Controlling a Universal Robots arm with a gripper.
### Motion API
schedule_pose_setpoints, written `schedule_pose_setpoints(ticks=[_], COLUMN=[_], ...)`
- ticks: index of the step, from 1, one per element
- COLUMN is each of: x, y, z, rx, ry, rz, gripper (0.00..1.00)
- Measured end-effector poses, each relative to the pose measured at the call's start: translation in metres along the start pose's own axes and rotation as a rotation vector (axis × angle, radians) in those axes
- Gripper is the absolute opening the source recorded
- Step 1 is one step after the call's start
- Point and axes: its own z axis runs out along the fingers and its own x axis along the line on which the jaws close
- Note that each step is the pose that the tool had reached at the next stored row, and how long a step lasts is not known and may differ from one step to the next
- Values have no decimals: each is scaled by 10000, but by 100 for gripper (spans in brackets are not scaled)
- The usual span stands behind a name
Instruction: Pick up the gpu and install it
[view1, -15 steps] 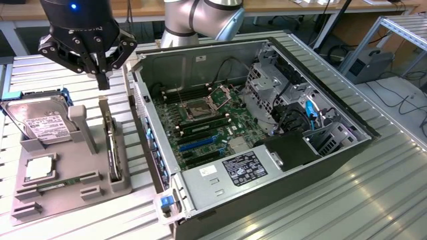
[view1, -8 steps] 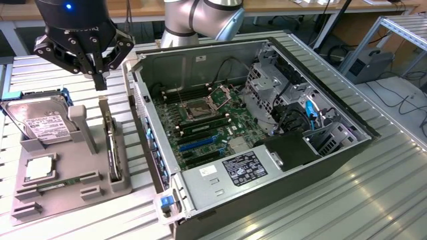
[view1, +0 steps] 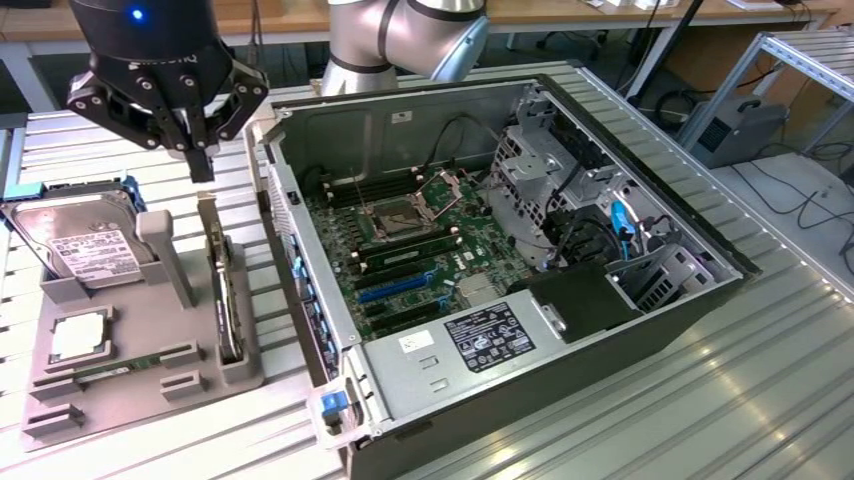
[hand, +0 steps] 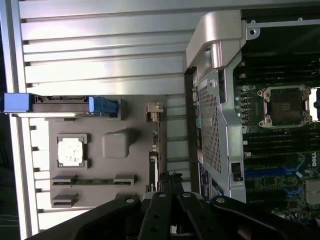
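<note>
The gpu (view1: 222, 290) is a thin dark card standing on its long edge in a slot of the grey holder tray (view1: 134, 390), at the exterior view's left of the open computer case (view1: 441, 340). My gripper (view1: 203, 172) hangs just above the card's far end, shut, with nothing between its fingers. In the wrist view the gpu (hand: 154, 125) shows edge-on, running down to the closed gripper (hand: 169, 176). The motherboard (view1: 414, 260) lies exposed inside the case, with its blue and black expansion slots near the case's rear wall.
The holder tray also carries a silver hard drive (view1: 83, 248) with a white label, a processor (view1: 80, 335) and a green memory stick (view1: 120, 368). The case's rear wall (view1: 300, 280) rises close beside the gpu. Everything sits on a ribbed metal table (view1: 747, 400).
</note>
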Motion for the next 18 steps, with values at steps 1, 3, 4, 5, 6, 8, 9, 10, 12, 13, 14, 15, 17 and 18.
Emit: schedule_pose_setpoints(ticks=[1, 3, 4, 5, 6, 8, 9, 10, 12, 13, 14, 15, 17, 18], x=[0, -1, -2, -2, -3, -4, -4, -4, -5, -6, -6, -6, -7, -7], y=[-5, -16, -22, -27, -33, -46, -52, -58, -70, -76, -82, -86, -94, -98], z=[0, -1, -1, -1, -2, -2, -2, -2, -3, -3, -4, -4, -4, -4], rx=[0, 0, 0, 0, 0, 0, 0, 0, 0, 0, 1, 0, 1, 1], ry=[1, 0, 0, 0, 0, 0, 0, 0, 0, 0, 0, 0, 0, 0], rz=[0, 0, 0, 0, 0, 0, 0, 0, 0, 0, 0, 0, 0, 1], gripper=[11, 11, 11, 11, 11, 11, 11, 11, 11, 11, 11, 11, 11, 11])
